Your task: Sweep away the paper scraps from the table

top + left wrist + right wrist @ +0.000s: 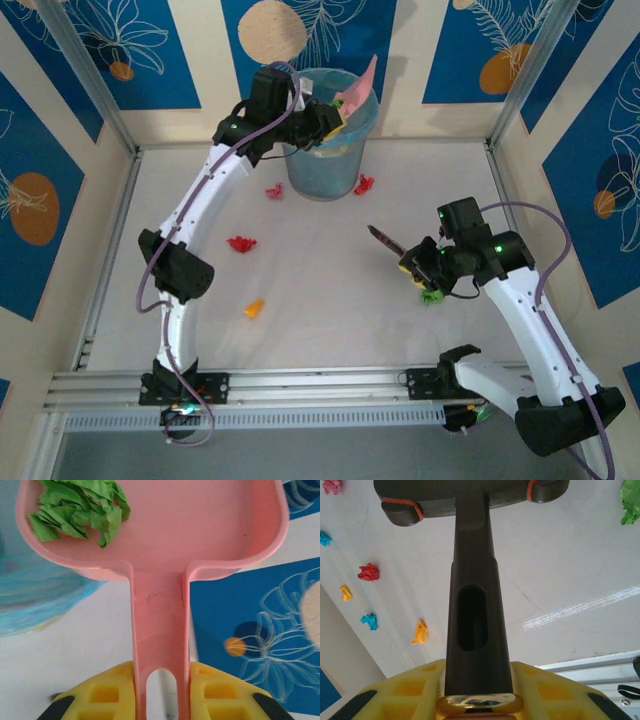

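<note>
The left tool [161, 682] is clenched on the handle of a pink dustpan [200, 525], with its yellow fingers [107, 692] pressed to either side of the handle. Ahead of this tool, in a far corner of the pan, lies a crumpled green wad [80, 510]. The pan is held at the mouth of a blue bin [325, 165], which stands at the far side of the worktop [330, 330]. Two small red scraps [273, 190] lie at the foot of the bin, one on each side, below the left tool. The right tool [478, 692] is clenched on the handle of a dark brush [475, 580], whose head juts out ahead of it above the white surface. A green scrap [432, 297] lies just beside this tool, on its near side. Well apart from the right tool, toward the left arm, lie a larger red scrap [241, 243] and an orange scrap [254, 309], both loose on the worktop.
</note>
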Controlling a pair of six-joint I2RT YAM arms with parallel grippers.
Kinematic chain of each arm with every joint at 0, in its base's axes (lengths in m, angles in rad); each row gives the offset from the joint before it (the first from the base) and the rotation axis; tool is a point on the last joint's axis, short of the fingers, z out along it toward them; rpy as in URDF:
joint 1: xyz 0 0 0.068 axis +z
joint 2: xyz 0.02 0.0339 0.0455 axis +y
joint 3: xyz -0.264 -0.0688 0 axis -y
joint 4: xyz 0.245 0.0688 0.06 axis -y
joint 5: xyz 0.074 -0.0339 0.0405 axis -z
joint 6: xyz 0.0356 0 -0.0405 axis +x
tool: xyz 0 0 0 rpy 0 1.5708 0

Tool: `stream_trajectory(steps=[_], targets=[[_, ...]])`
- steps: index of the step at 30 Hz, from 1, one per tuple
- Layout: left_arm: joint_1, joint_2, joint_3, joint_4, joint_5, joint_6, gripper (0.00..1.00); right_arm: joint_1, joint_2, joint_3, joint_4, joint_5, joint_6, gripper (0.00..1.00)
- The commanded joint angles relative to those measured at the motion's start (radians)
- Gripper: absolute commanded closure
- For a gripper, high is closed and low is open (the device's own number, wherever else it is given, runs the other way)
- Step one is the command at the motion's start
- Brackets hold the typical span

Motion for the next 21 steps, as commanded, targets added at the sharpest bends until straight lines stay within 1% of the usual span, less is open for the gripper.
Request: stream_trajectory(steps=[1,5,7,9,10,11,15,21], targets=[[0.06,-0.033,-0.104,0.27,0.122,-0.234,1.0,0.021,-0.03,-0.008,-0.022,0.023,0.026,1.0],[0.097,-0.054,-0.136,0.309,0.143,-0.254,1.0,0.04,-0.057,-0.037,-0.019,0.023,0.05,1.0],[0.108,-0.076,-0.215,0.419,0.158,-0.321,1.0,0.052,-0.068,-0.05,-0.018,0.024,0.061,1.0],[0.117,-0.1,-0.311,0.588,0.163,-0.42,1.0,0.062,-0.076,-0.057,-0.026,0.032,0.066,1.0],[0.12,-0.104,-0.336,0.638,0.165,-0.445,1.0,0.064,-0.079,-0.058,-0.029,0.036,0.067,1.0],[0.121,-0.104,-0.341,0.665,0.171,-0.453,1.0,0.067,-0.083,-0.06,-0.031,0.04,0.068,1.0],[0.12,-0.124,-0.357,0.665,0.182,-0.425,1.0,0.068,-0.094,-0.068,-0.029,0.045,0.071,1.0],[0.124,-0.148,-0.457,0.844,0.183,-0.523,1.0,0.068,-0.086,-0.069,-0.015,0.04,0.072,1.0]])
